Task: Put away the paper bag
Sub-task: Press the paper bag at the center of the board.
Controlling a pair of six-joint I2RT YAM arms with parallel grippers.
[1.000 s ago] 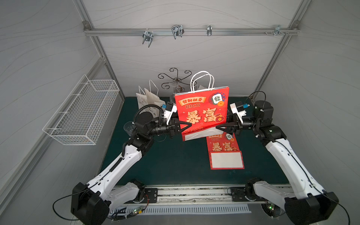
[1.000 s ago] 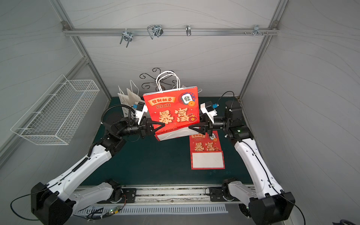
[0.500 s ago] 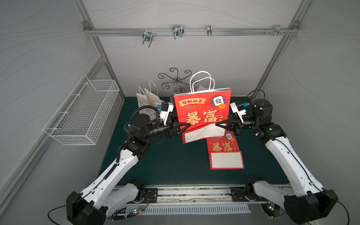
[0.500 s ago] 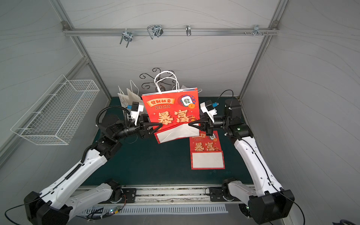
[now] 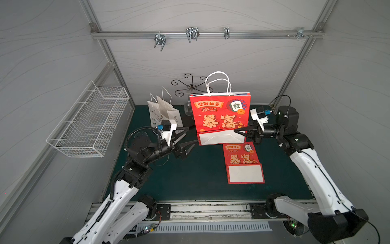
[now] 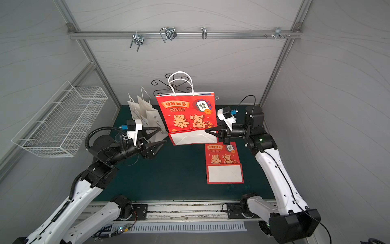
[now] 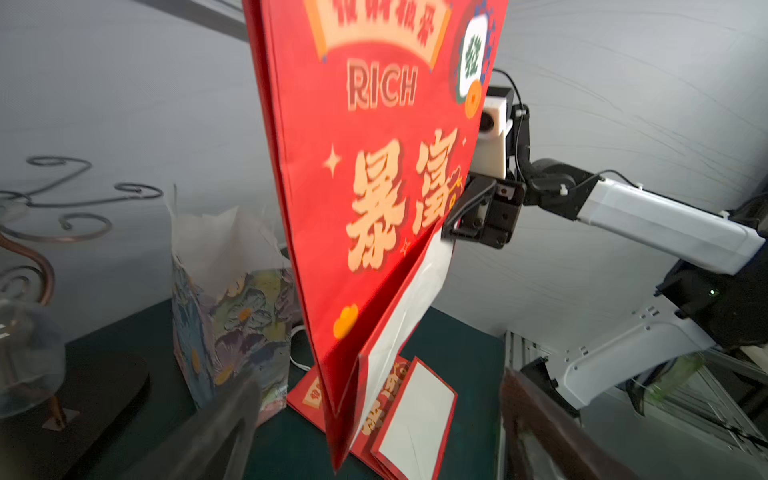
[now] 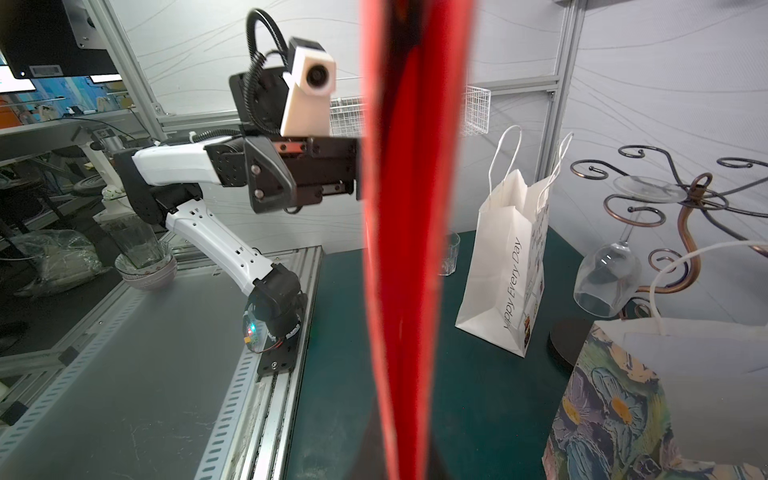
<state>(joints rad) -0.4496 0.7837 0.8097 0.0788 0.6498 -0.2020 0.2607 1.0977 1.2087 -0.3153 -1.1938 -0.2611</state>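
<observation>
The red paper bag (image 5: pixel 219 114) (image 6: pixel 185 114) with gold lettering and white handles hangs upright and folded flat above the green mat. My right gripper (image 5: pixel 235 131) (image 6: pixel 205 131) is shut on its right edge, just above the white folded-up bottom. The right wrist view shows the bag (image 8: pixel 411 208) edge-on, running down between the shut jaws of the right gripper (image 8: pixel 405 457). My left gripper (image 5: pixel 191 137) (image 6: pixel 163 136) stands open a little left of the bag, touching nothing. From the left wrist the bag (image 7: pixel 374 166) fills the middle, ahead of the spread fingers (image 7: pixel 224 424).
A second red bag (image 5: pixel 242 160) lies flat on the mat under the right arm. A white paper bag (image 5: pixel 164 112) and a floral bag (image 8: pixel 623 407) stand at the back, by a metal stand (image 5: pixel 190 86) holding a wine glass (image 8: pixel 602 274). A wire basket (image 5: pixel 90 122) hangs on the left wall; hooks (image 5: pixel 192 33) sit on the top rail.
My left gripper let go of the bag's left edge, opened wide and drew back to the left. My right gripper closed on the right edge and now holds the bag alone.
</observation>
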